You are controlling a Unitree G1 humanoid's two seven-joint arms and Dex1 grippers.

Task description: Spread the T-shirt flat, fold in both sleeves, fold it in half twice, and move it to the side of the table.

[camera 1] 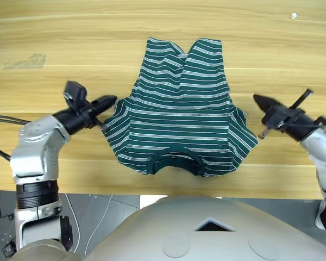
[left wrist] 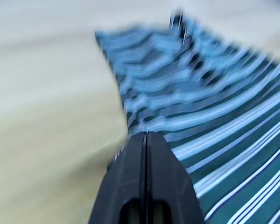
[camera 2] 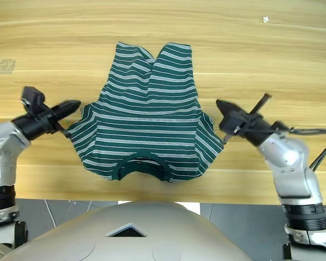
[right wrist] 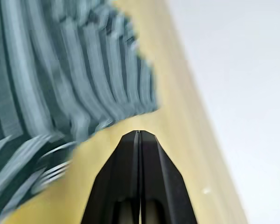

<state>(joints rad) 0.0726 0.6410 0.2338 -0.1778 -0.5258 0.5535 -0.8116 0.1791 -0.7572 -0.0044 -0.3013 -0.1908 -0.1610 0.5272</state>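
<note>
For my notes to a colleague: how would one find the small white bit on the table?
On the wooden table, find the green striped T-shirt in the middle. Go past it to the far right: the white scrap lies alone on bare wood. The other mark, a grey patch, is at far left and much larger.

T-shirt [left wrist: 214, 116] blurred in both wrist views, cut off at edges. Small white speck [camera 1: 294, 16] on table [camera 1: 70, 32] too small to identify.
</note>
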